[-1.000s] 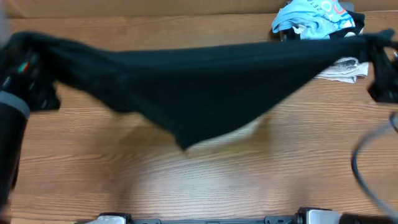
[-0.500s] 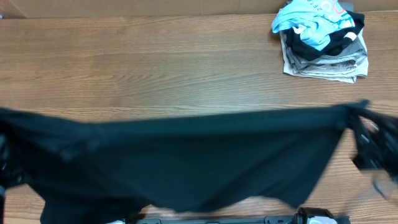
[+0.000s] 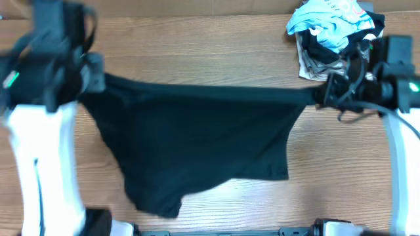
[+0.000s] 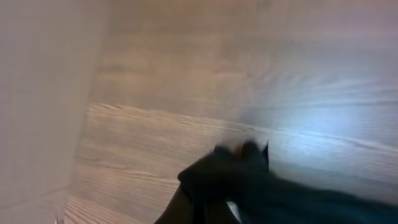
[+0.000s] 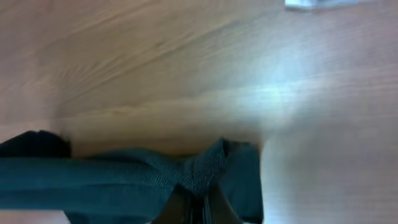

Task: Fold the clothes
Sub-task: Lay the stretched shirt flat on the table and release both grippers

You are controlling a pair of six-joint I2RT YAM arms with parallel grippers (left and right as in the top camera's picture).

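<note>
The black garment (image 3: 197, 141) hangs stretched between my two grippers above the wooden table, its upper edge taut and its lower part sagging toward the front. My left gripper (image 3: 98, 80) is shut on its left corner, which shows bunched in the left wrist view (image 4: 227, 177). My right gripper (image 3: 321, 97) is shut on its right corner, which shows pinched in the right wrist view (image 5: 202, 174). No logo or lettering is visible on the garment.
A pile with a light blue shirt (image 3: 328, 23) on grey-white folded fabric (image 3: 312, 65) sits at the back right, just behind my right gripper. Bare wooden table (image 3: 197, 52) lies behind the garment.
Both grippers swung the garment from the front edge back toward the middle of the table. It now hangs lower and spread out, with its lower edge toward the front left.
</note>
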